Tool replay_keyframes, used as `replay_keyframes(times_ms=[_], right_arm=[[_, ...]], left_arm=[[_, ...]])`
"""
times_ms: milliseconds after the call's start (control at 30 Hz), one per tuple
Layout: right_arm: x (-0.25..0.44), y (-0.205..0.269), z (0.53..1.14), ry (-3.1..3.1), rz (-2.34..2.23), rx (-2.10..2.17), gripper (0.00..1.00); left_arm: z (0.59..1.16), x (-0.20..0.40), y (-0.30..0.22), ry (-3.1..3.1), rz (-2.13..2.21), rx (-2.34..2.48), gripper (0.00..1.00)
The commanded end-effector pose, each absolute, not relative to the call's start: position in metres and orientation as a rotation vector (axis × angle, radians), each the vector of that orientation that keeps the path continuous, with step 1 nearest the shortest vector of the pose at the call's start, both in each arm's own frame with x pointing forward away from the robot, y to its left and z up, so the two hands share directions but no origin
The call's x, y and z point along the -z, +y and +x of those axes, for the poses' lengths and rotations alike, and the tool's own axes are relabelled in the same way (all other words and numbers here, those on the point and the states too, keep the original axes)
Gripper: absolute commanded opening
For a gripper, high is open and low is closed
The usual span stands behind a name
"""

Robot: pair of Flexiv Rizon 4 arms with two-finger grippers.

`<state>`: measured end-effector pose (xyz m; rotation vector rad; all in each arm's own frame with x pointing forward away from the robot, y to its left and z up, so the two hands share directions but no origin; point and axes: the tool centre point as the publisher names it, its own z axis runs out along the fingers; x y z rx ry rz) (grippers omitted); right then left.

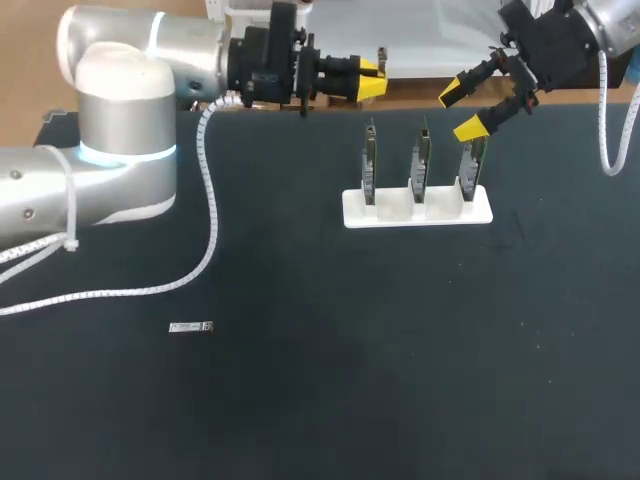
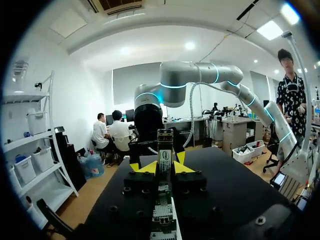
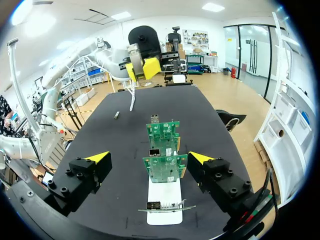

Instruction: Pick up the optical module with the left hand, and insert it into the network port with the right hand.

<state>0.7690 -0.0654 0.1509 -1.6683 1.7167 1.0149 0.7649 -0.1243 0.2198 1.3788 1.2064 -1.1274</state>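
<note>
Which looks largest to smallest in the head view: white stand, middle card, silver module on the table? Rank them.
1. white stand
2. middle card
3. silver module, clearly the smallest

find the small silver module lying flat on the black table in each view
Head view: small silver module, lower left, just below the white spiral cable.
Left wrist view: not in it.
Right wrist view: same module, on the table beyond the three green circuit cards, beside that cable's end.
Shared landmark (head and right wrist views): the white stand holding those cards.
</note>
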Motion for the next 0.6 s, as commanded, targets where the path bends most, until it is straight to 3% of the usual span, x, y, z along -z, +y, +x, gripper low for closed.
replay_keyframes(times_ms=[33,600], right_arm=[[-0.151,-0.065,0.769,1.716,-1.668,-1.015,1.00],[-0.151,-0.065,0.769,1.716,-1.668,-1.015,1.00]], left_arm=[[0.771,-0.220,-0.136,1.216,1.416,1.141,0.00],[0.770,-0.205,-0.169,1.251,1.348,1.140,0.00]])
